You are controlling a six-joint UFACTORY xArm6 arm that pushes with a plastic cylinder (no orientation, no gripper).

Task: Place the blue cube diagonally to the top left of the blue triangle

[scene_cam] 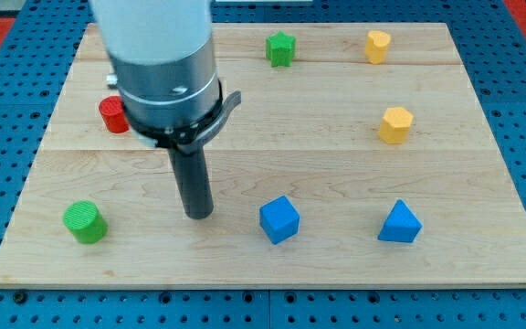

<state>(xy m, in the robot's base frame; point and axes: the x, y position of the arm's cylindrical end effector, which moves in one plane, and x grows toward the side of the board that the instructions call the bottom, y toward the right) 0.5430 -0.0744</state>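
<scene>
The blue cube (pixel 279 219) lies on the wooden board (pixel 336 164) near the view's bottom centre. The blue triangle (pixel 399 223) lies to its right at about the same height, well apart. My tip (pixel 198 215) rests on the board to the left of the blue cube, with a gap between them. The arm's grey body rises from the rod toward the view's top left.
A green cylinder (pixel 85 222) sits at the bottom left. A red cylinder (pixel 112 114) is partly hidden behind the arm at the left. A green star (pixel 280 48) and a yellow block (pixel 378 46) lie near the top edge. A yellow hexagon (pixel 395 124) lies at the right.
</scene>
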